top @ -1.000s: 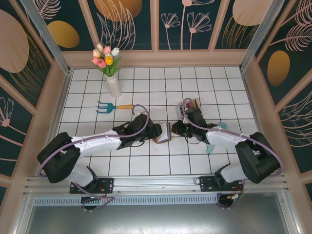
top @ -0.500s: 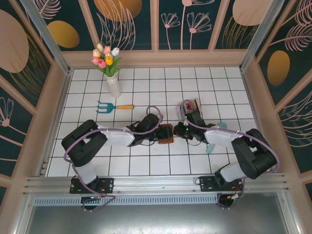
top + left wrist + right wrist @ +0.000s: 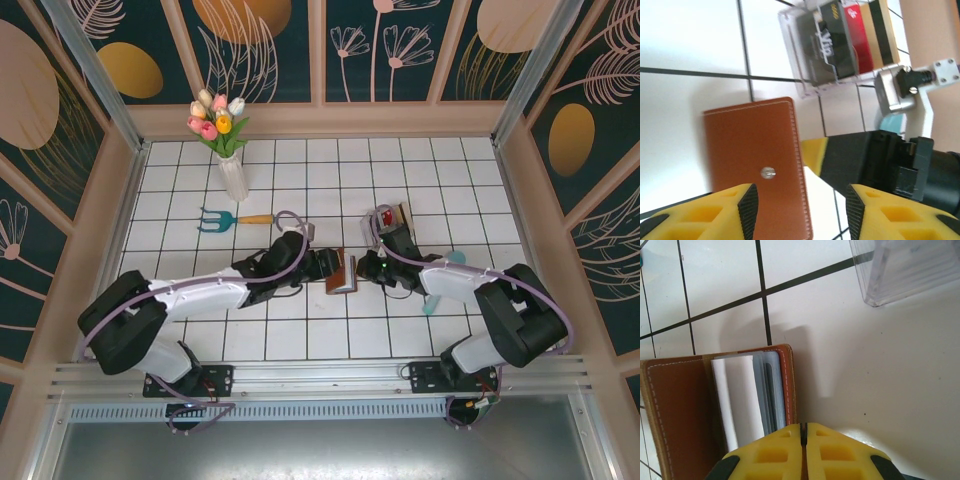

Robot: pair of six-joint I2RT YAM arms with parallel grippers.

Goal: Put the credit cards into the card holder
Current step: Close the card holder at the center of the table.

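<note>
Card holder [image 3: 341, 272] opened (pockets [image 3: 766, 390]: right wrist).

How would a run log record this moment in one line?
left gripper: open, facing card holder | right gripper: shut on its edge | credit cards: in clear rack

The card holder [image 3: 752, 145] is seen as smooth brown leather with pale stitching and a shiny metal snap [image 3: 768, 173]. The card rack [image 3: 807, 82] is formed of clear glossy plastic; the desk [image 3: 685, 35] is tiled glossy white.

White-and-black arms [image 3: 200, 292], lilac cables [image 3: 290, 217] — yellow fingers [image 3: 700, 210]
</note>
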